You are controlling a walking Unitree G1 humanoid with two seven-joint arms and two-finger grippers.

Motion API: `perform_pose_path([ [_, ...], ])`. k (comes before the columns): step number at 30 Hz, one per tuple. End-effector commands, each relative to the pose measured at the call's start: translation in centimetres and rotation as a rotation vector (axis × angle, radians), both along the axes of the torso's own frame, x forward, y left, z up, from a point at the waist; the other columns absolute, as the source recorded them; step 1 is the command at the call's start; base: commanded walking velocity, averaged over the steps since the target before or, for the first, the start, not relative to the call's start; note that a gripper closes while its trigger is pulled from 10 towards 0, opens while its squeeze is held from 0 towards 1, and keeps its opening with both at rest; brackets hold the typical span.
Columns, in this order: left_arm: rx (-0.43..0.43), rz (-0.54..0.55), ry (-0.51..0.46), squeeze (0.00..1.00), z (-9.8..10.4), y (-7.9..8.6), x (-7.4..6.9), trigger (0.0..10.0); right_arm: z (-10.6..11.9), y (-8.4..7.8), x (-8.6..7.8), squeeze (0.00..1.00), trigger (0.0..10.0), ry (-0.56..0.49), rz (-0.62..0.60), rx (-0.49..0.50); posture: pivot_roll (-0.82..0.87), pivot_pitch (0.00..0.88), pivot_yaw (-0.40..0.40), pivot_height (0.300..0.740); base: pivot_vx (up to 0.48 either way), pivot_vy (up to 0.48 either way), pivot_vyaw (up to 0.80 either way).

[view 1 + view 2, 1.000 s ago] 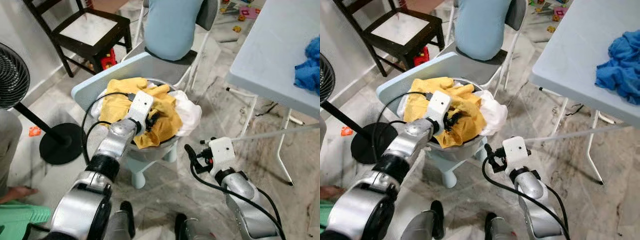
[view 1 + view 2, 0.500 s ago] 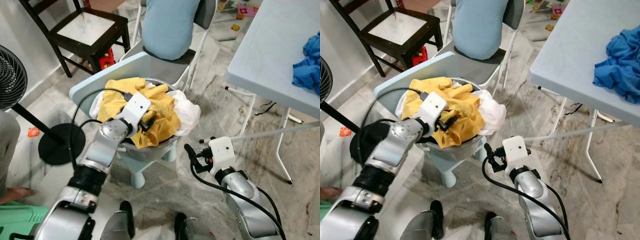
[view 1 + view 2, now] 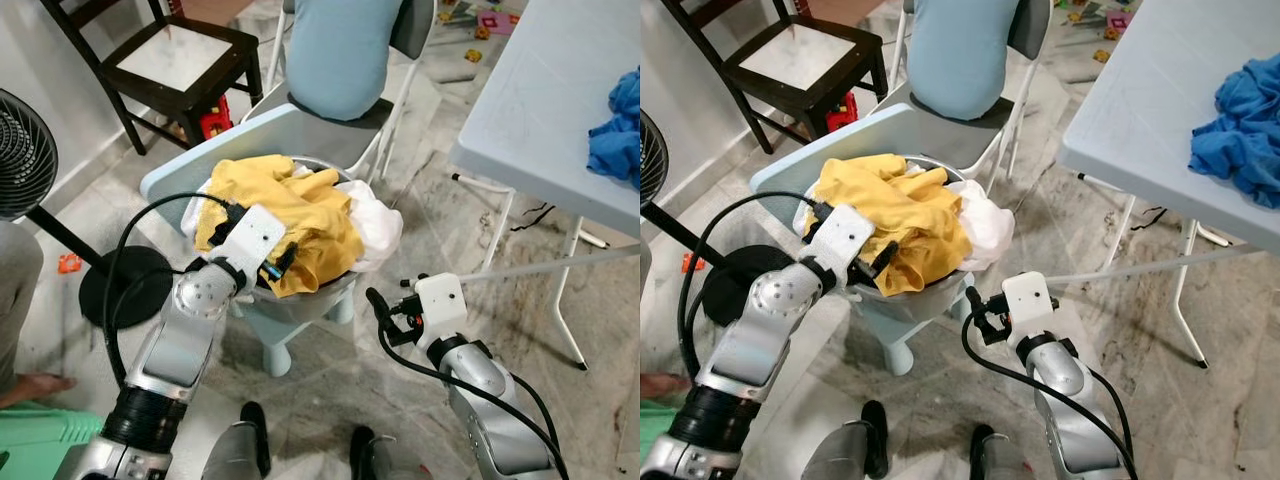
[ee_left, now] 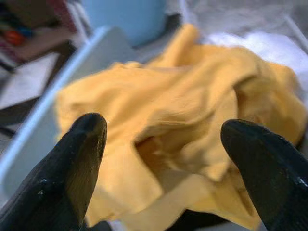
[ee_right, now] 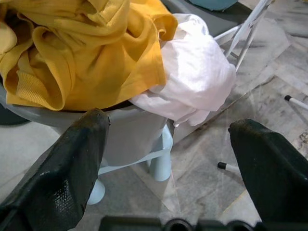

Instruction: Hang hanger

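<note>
A grey basin [image 3: 312, 296] stands on a small light-blue table [image 3: 190, 165] and is heaped with a yellow garment [image 3: 290, 215] and a white cloth [image 3: 376, 226]. My left gripper [image 3: 283, 263] is at the basin's near rim, just short of the yellow garment [image 4: 168, 120]. Its fingers [image 4: 72, 163] are spread open with nothing between them. My right gripper [image 3: 380, 312] hovers lower, to the right of the basin, open and holding nothing. In its wrist view the basin [image 5: 130, 130] and white cloth [image 5: 197, 77] lie ahead of it.
A light-blue folding table [image 3: 540, 110] with a blue cloth [image 3: 617, 135] stands on the right. Behind the basin are a folding chair [image 3: 345, 60] and a black chair [image 3: 170, 60]. A fan [image 3: 25, 150] and a person's leg [image 3: 18, 290] are on the left.
My left gripper has drawn back from the top of the yellow garment to the basin's near rim. The right arm has stayed put.
</note>
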State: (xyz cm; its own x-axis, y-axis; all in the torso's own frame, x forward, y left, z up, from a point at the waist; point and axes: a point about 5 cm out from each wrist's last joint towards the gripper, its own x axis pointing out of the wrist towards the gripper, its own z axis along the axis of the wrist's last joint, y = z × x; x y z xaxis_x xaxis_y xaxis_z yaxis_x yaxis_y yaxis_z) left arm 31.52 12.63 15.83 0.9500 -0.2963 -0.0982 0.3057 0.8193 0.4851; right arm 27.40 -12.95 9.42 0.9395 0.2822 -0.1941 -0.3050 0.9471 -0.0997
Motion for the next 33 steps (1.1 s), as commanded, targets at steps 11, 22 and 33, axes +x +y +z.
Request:
perform_pose_path([
  [11, -0.096, 0.132, 0.004, 1.0, -0.8, 1.9, -0.2, 10.0, -0.6, -0.1, -0.1, 0.0, 10.0, 0.025, -0.003, -0.003, -0.01, 0.275, -0.022, 0.74, 0.0, 0.0, 0.0],
  [22, -0.229, 0.202, 0.033, 0.0, -1.5, 3.5, 3.1, 10.0, -0.4, -0.2, -0.1, 0.0, 10.0, 0.015, -0.01, -0.005, -0.03, 0.28, -0.025, 0.74, 0.0, 0.0, 0.0],
  [33, -0.282, 0.127, 0.069, 0.0, -2.0, 1.8, 4.5, 0.0, -0.3, -0.3, -0.2, 0.0, 10.0, 0.012, -0.013, -0.012, -0.05, 0.283, -0.03, 0.74, 0.0, 0.0, 0.0],
])
